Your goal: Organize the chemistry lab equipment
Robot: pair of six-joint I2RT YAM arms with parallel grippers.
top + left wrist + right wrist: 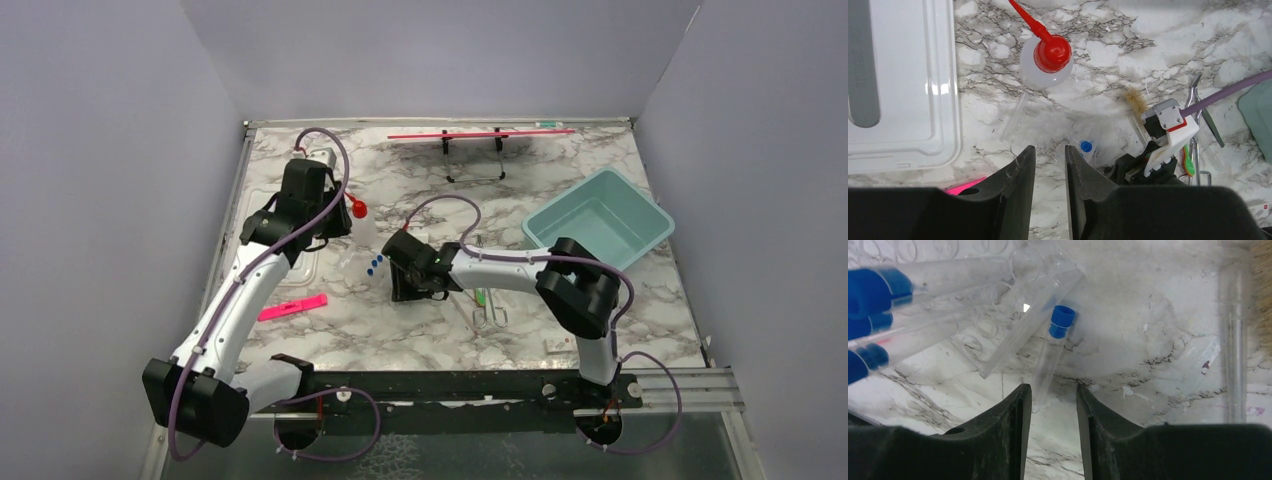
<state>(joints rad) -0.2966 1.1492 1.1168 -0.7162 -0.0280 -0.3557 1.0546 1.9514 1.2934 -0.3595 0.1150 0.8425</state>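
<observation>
Marble-patterned surface, walled on three sides by plain pale panels.

Nearest the arm bases, right of centre: metal forceps and green-handled tool, lying side by side. Both are judged stiff and flat-lying. Take the forceps across the shanks, clear of the finger loops.

Centre: blue-capped tubes, three standing in a clear rack and one lying loose beside it.
- The right hand sits low over them, fingers moderately parted with nothing between them.
- The foot of one tube lies just beyond its left fingertip.
- The tubes are judged light, rigid, smooth and round, so they are liable to roll or slip and may crack under hard closure.
- Grip across the barrel below the cap with light pressure.

Just right of the tubes: bristly tan brush. The bristles are soft, so hold it by the stem.

Beyond the tubes, left of centre: squeeze bottle, upright with its red nozzle angled away.
- The left hand hovers short of it, fingers narrowly apart and empty.
- The bottle is judged light and soft-walled, and it will deform if squeezed.
- Take the body at its widest part, never the nozzle. Whether it holds liquid cannot be determined from these views.

Far right: teal bin, the probable receptacle.
</observation>
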